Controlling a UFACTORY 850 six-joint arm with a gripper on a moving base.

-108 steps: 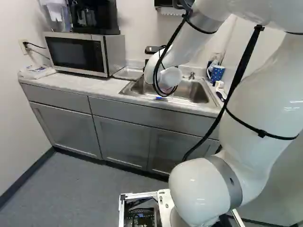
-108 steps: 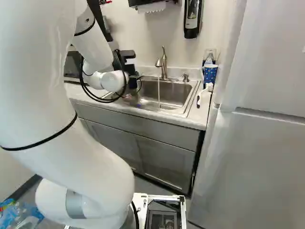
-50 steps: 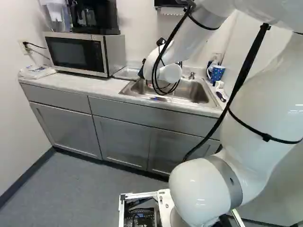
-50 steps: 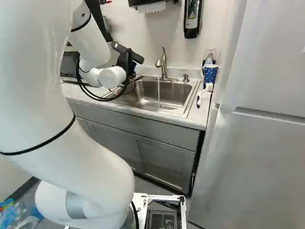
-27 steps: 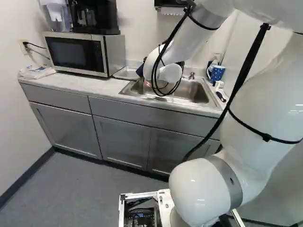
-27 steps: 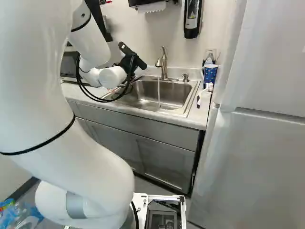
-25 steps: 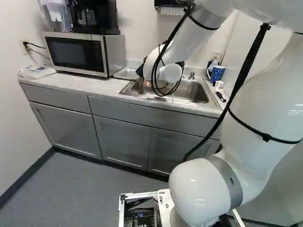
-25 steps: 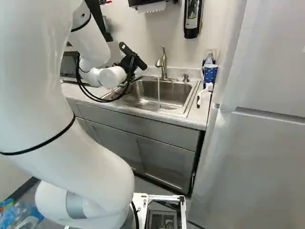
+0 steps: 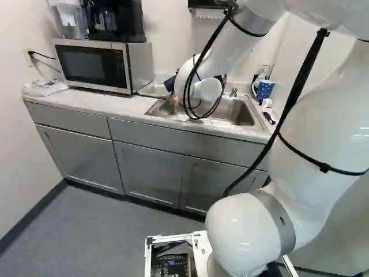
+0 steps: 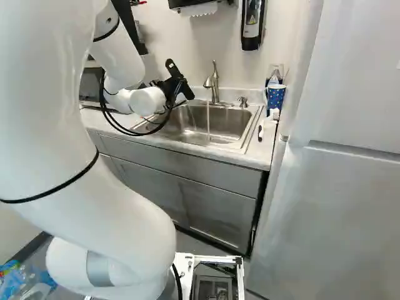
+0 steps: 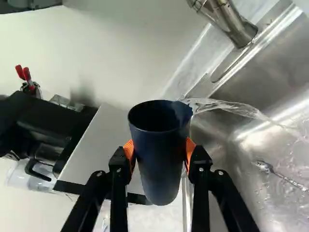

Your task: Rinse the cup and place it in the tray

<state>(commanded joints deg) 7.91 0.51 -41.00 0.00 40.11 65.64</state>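
white arm (image 9: 311, 115) bends forward over the sink (image 10: 232, 127).

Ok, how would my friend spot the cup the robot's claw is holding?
Find the metal sink with the running faucet. Toward its microwave end, the robot's claw squeezes a tall cup between orange pads. That cup is plain dark blue, unlike the mug with white spots by the sink's other end.

The light-coloured surface (image 9: 118, 105) carries a microwave (image 9: 92, 64), with a white packet (image 9: 44, 87) at its outer side. A shallow tray (image 9: 151, 89) lies between microwave and recessed steel sink (image 10: 215, 125). Beyond the sink: one blue dotted mug (image 10: 275, 97), upright; one brush (image 10: 269, 124).
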